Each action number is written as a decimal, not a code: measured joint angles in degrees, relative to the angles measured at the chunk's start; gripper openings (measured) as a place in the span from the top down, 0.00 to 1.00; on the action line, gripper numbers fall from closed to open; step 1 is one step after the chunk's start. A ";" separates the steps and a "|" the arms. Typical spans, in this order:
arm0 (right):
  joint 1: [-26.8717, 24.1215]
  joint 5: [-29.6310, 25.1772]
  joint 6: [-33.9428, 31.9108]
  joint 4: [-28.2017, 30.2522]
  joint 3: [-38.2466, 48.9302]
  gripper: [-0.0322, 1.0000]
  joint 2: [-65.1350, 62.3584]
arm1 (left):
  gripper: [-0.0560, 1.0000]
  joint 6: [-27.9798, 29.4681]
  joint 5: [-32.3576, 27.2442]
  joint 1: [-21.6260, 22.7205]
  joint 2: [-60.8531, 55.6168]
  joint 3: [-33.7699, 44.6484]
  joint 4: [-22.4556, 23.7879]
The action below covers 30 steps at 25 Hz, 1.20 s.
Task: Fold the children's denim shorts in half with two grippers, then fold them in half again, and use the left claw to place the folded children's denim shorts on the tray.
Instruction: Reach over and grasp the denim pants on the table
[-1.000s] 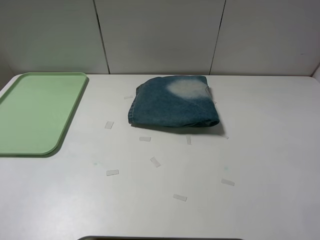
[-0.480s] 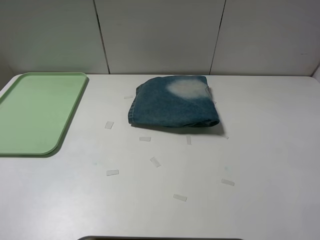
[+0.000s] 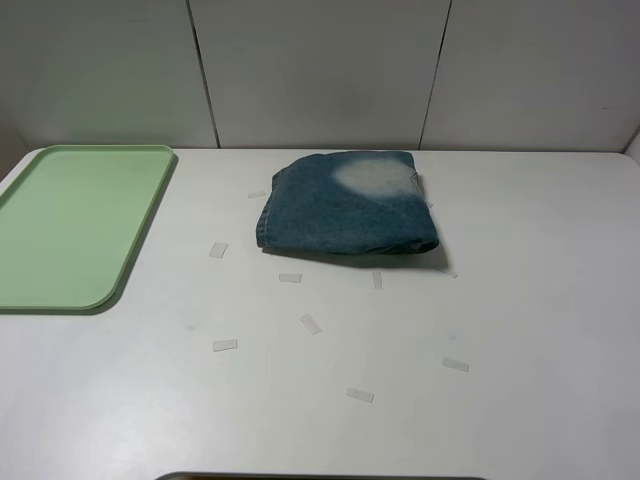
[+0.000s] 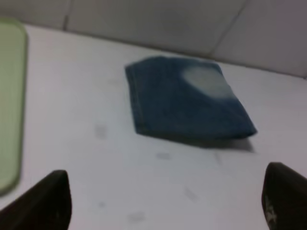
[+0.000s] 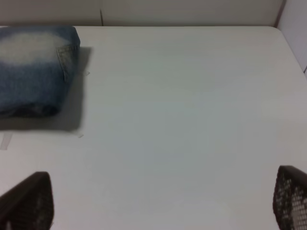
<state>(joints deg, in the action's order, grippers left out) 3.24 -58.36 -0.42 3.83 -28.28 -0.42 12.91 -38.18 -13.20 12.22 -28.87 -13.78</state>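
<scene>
- Currently the children's denim shorts [image 3: 348, 205] lie folded into a compact packet on the white tabletop [image 3: 540, 300], at its far middle, close to the wall panels [image 3: 320, 70].
- The pale bleached patch [image 3: 372, 177] faces up, on the far right part of the packet. The layered hem edges show along its left side.
- The pale green tray [image 3: 70, 225] sits at the far left of the tabletop, flat. Its floor shows plain green from rim to rim.
- The shorts are on the tabletop and not in the tray. The two are well apart, with bare white surface between them.
- Small translucent tape strips [image 3: 310, 323] are scattered on the tabletop in front of the shorts. One or two sit just beside the packet's near edge.
- Left tool [image 4: 165, 199]: jaws spread wide, gripping nothing. Only the two black fingertips [image 4: 50, 196] show. It is on the near side of the shorts [image 4: 184, 103], not touching, with the tray's edge [image 4: 9, 96] off to one side. This view is blurred.
- Right tool [image 5: 160, 201]: jaws fully spread, gripping nothing. One fingertip [image 5: 292, 191] shows a mesh-textured pad. It is over bare tabletop, and the shorts [image 5: 33, 67] are off to its left and farther out, well apart.
- Both tools show only in their own wrist views.
</scene>
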 joint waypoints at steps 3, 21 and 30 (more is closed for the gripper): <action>0.00 0.00 0.00 0.00 0.00 0.30 0.00 | 0.20 -0.57 2.38 0.00 5.81 0.00 -1.44; 0.00 0.02 0.00 0.00 0.00 0.30 0.00 | 0.20 -25.22 14.66 0.00 38.33 0.00 -24.03; 0.00 0.02 0.00 0.00 0.00 0.30 0.00 | 0.20 -43.42 17.25 0.00 49.90 0.00 -44.01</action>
<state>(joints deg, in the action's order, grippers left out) 3.24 -58.34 -0.42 3.83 -28.28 -0.42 -30.51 -20.93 -13.20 62.13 -28.87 -57.78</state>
